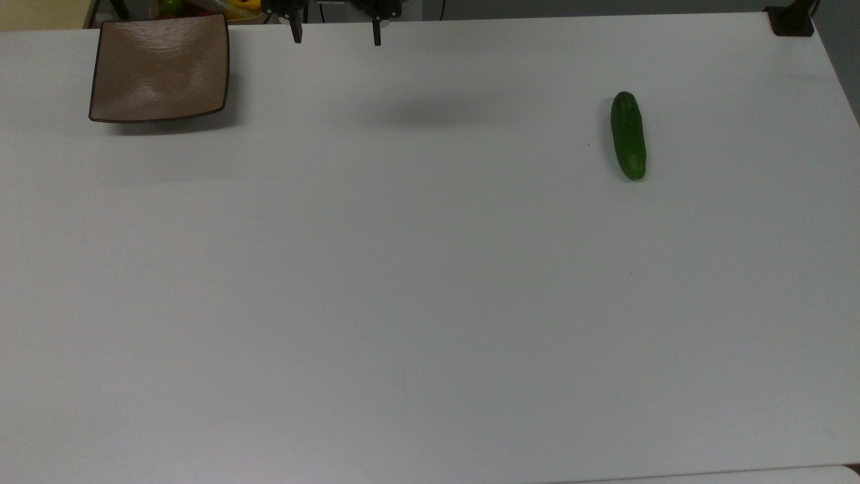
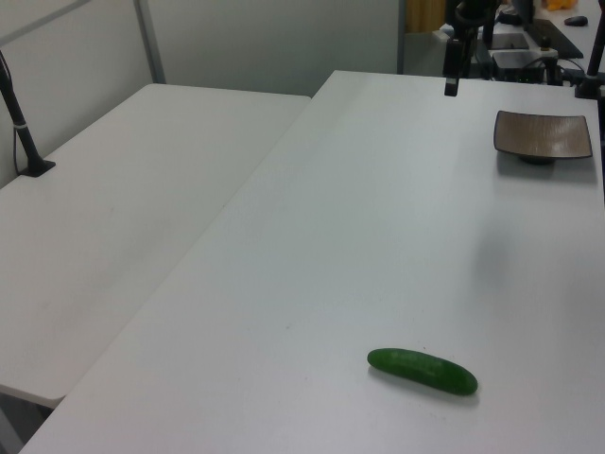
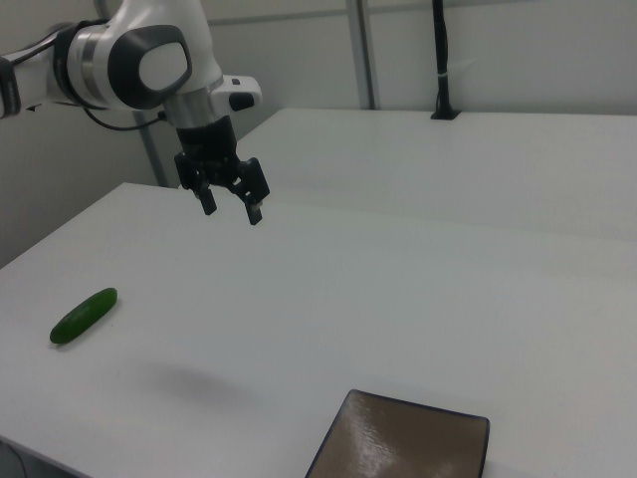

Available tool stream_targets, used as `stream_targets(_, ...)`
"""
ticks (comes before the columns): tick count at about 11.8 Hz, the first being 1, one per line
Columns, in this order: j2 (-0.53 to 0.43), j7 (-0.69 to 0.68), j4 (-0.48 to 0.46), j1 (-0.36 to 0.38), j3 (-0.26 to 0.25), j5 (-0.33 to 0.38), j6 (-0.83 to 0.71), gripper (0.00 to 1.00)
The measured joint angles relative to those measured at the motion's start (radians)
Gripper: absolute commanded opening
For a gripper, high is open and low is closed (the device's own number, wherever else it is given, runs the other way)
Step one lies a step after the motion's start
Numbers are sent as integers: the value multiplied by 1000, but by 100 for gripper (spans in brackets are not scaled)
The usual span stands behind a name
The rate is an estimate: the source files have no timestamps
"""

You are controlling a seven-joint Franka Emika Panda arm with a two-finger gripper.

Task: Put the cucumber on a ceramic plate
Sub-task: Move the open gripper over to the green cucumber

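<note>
- Cucumber (image 1: 629,136), short, dark green and glossy with rounded ends, lies flat on the plain white tabletop (image 1: 430,302), toward the top view's right, touching nothing else.
- Square taupe-brown ceramic plate (image 1: 160,67) with a thin dark rim and upturned corners sits at the top view's upper left corner, well apart from the cucumber; its surface is bare.
- Black 2-finger claw (image 3: 230,206) on the white arm (image 3: 139,60) hangs above the tabletop, between plate and cucumber in the top view; fingers spread apart, holding nothing.
- Faint shadow (image 1: 430,111) lies on the tabletop under the claw.
</note>
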Motion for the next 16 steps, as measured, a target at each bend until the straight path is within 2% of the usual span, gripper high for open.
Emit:
stream_targets(6,5,-1,-23,14,9,0,0,100)
stream_targets(9,5,0,-24,17,30,8,0,100)
stream_targets(12,20,62,-24,70,44,37,0,100)
stream_targets(16,39,215,-23,119,179,50,11,100)
